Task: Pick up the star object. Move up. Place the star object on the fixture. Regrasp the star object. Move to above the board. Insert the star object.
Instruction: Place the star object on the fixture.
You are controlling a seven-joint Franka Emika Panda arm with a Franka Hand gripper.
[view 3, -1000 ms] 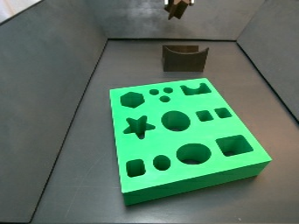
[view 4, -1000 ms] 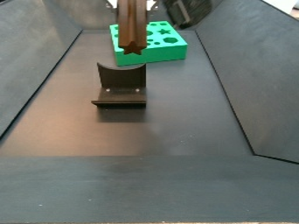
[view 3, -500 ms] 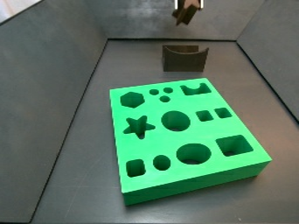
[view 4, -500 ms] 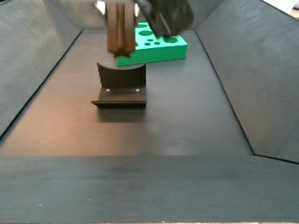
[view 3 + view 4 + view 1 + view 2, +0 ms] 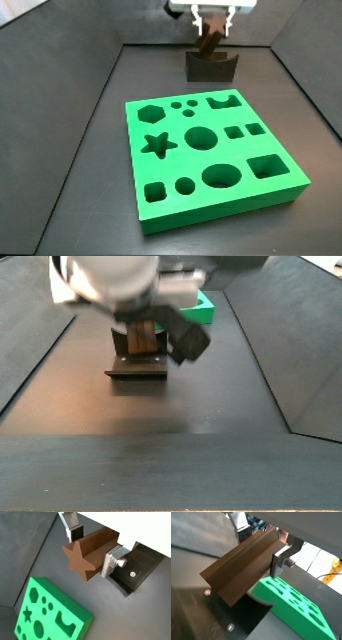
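Star object (image 5: 90, 554) is held between the silver plates of the end effector (image 5: 93, 546), lifted clear of the worktop (image 5: 80, 150) and right by the fixture (image 5: 210, 66). Picking and lifting are judged done; placing on the fixture appears under way, with regrasp, travel to the green board (image 5: 210, 153) and insertion left. A long brown prism with a star-shaped end face is seen (the star slot on the board stands vacant).

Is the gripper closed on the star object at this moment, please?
Shut on it: in a wrist view the gripper has its fingers pressed against the brown star object, above the fixture.
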